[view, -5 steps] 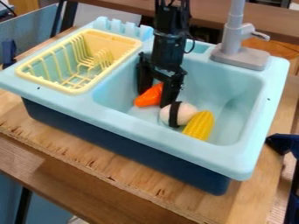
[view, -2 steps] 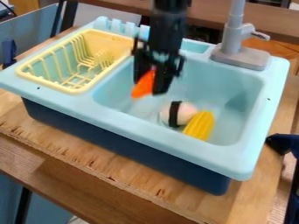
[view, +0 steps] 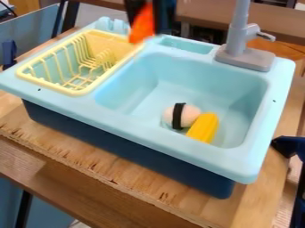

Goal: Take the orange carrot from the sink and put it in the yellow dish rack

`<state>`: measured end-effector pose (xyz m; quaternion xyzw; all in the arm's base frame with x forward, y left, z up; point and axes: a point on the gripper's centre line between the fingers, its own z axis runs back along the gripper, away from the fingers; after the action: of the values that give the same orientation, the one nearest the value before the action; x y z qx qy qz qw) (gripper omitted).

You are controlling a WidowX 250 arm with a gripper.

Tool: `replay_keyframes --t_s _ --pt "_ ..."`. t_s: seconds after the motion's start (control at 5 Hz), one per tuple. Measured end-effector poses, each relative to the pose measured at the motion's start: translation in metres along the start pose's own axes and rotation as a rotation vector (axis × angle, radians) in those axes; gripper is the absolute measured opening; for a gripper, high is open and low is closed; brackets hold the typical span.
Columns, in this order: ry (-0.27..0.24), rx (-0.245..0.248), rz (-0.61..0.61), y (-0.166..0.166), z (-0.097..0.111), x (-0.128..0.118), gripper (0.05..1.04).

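Recorder: Camera view. State of the gripper (view: pixel 146 22)?
Inspector: Closed around an orange piece (view: pixel 142 27), which hangs point-down between the two fingers, above the sink's (view: pixel 170 140) far edge, by the far corner of the yellow rack (view: pixel 76 93).
Recorder: Handling?
Inspector: By judgement, light and fairly stiff, low risk of breakage. Its tapered end may prove slippery; the thicker body offers the sounder hold.
Recorder: Remaining items?
Inspector: A white ball with a black band (view: pixel 186 115) lies on the basin floor, towards the near edge. Yellow corn (view: pixel 204 128) lies just beside it, nearer the basin's near right corner as viewed. A grey faucet (view: pixel 244 59) stands at the far edge. The sink sits on a wooden table (view: pixel 77 161).
Recorder: Count?
Inspector: One orange piece, one banded ball, one corn, one rack, one faucet.
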<state>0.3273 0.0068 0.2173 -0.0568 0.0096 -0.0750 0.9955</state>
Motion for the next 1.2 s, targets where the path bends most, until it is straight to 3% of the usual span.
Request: replay_keyframes --t_s 0.2,0.4,0.6,0.8,1.0,1.2 --pt "0.002 -0.019 0.082 0.043 0.015 -0.029 0.599" --pt "-0.002 -0.027 0.153 0.087 0.015 -0.051 0.599" --pt "-0.037 -0.008 0.173 0.106 0.004 -0.065 0.599" --pt "-0.051 -0.003 0.194 0.112 -0.023 -0.068 0.599" --pt "-0.067 0.041 0.254 0.122 -0.036 -0.062 0.599" --pt "-0.107 0.050 0.342 0.129 -0.049 -0.050 0.599"
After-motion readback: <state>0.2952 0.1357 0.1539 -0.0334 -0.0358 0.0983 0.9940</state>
